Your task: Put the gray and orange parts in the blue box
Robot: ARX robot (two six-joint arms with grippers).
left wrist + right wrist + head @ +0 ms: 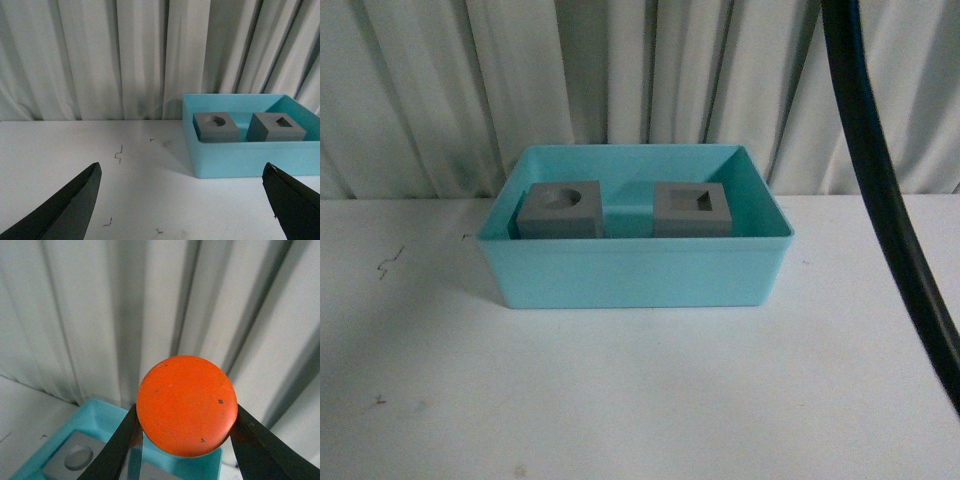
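High over the table (pixel 20 430), right claw (pixel 186 412) clamps orange cylinder (pixel 186 402).

Pleated pale gray curtain (pixel 620 70) as backdrop, white tabletop (pixel 620 400) with small dark scuffs, soft even light

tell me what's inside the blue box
Two gray cubes sit inside the blue box: round-recess cube on the left, square-recess cube on the right. The near wall hides their bases.

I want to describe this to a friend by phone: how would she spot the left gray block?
Find the light-blue box on the white table. Two gray cubes sit inside, apart; yours is the left cube in the front view. Its top has a round recess, while the right cube has a square one.
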